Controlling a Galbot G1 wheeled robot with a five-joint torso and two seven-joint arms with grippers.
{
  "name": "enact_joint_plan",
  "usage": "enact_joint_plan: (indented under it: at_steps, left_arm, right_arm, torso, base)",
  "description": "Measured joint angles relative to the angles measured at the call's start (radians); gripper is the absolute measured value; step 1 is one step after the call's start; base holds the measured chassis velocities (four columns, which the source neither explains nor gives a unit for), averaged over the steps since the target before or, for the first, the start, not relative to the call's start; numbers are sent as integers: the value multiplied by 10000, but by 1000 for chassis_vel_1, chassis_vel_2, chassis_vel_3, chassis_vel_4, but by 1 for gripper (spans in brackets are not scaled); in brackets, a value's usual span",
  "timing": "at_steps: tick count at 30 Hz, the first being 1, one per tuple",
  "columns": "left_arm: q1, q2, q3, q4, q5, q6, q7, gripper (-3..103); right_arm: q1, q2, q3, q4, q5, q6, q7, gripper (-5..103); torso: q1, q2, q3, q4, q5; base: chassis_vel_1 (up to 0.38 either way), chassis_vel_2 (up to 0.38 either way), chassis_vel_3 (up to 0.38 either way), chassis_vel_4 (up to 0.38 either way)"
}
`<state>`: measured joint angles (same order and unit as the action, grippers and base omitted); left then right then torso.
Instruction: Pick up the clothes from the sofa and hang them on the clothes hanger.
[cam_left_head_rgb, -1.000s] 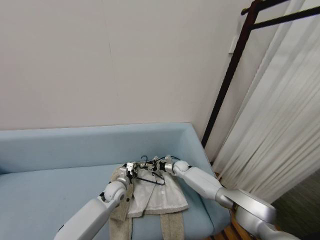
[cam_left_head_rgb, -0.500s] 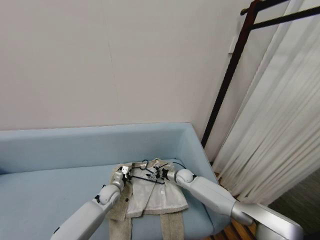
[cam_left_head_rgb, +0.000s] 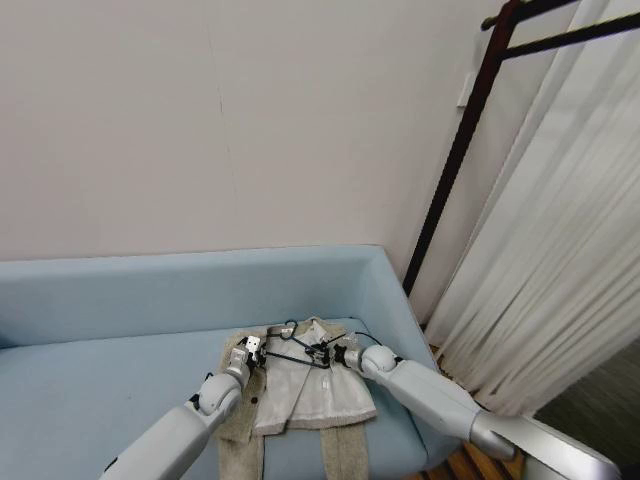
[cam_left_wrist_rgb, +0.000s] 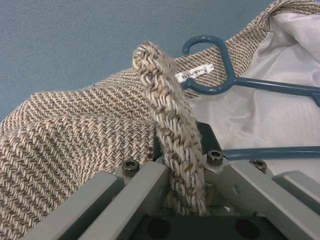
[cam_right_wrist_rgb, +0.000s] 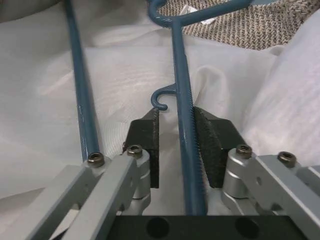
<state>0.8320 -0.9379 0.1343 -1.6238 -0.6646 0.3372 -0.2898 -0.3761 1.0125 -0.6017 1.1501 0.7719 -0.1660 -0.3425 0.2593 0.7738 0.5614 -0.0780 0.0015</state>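
Coat (cam_left_head_rgb: 300, 392) spread flat on the sofa (cam_left_head_rgb: 120, 300) seat, lining up, with the blue hanger (cam_right_wrist_rgb: 182, 125) lying on the lining, hook at the collar. Left gripper (cam_left_head_rgb: 251, 348) pinched tight on a rolled fold of the coat's front edge. Right gripper (cam_left_head_rgb: 325, 354) part open, pads (cam_right_wrist_rgb: 150, 145) straddling one hanger arm with a gap on one side, so nothing gripped there yet. Likely trouble: closing off-centre and nudging the thin arm out from between the pads, or catching the loose white lining along with it. Risks a skewed hanger too if lifted by one arm only, letting the coat slide off. On the left, only a narrow roll of weave held; may slip out under the coat's weight, or drag the coat off the hanger if pulled apart from the right. Rack (cam_left_head_rgb: 460, 150) well apart, up to the right: a long carry, with the sleeves free to snag on the sofa.
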Motion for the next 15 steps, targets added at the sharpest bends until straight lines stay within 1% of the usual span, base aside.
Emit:
enact_joint_plan:
  at_steps: [2,3,6,8,9,15]
  left_arm:
    - [0,-15,10,-9,-8,1,-9,0]
    - [0,-28,14,-12,-13,1,-12,0]
    - [-11,-48,21,-15,-24,1,-19,0]
    - [-21,-56,25,-15,-31,1,-22,0]
    - [-25,-60,30,-15,-34,2,-23,0]
    - [-10,-97,48,-10,-40,6,-30,0]
  right_arm:
    - [83,-35,-79,-33,-38,-16,-63,21]
    - [127,-40,-108,-48,-58,-25,-103,18]
    - [198,-37,-154,-63,-72,-35,-131,18]
    - [252,-35,-194,-61,-81,-29,-135,8]
    - [290,-38,-218,-45,-105,-19,-145,6]
    - [582,-167,-437,167,-341,104,-339,6]
  torso:
    - [0,0,0,0,0]
    - [0,0,0,1,0]
    - [0,0,0,2,0]
    - [1,0,0,2,0]
    - [0,0,0,1,0]
    - [0,0,0,3,-2]
  base:
    - [0,0,0,0]
    - [0,0,0,0]
    - [0,0,0,0]
    - [0,0,0,0]
    - [0,0,0,0]
    - [0,0,0,0]
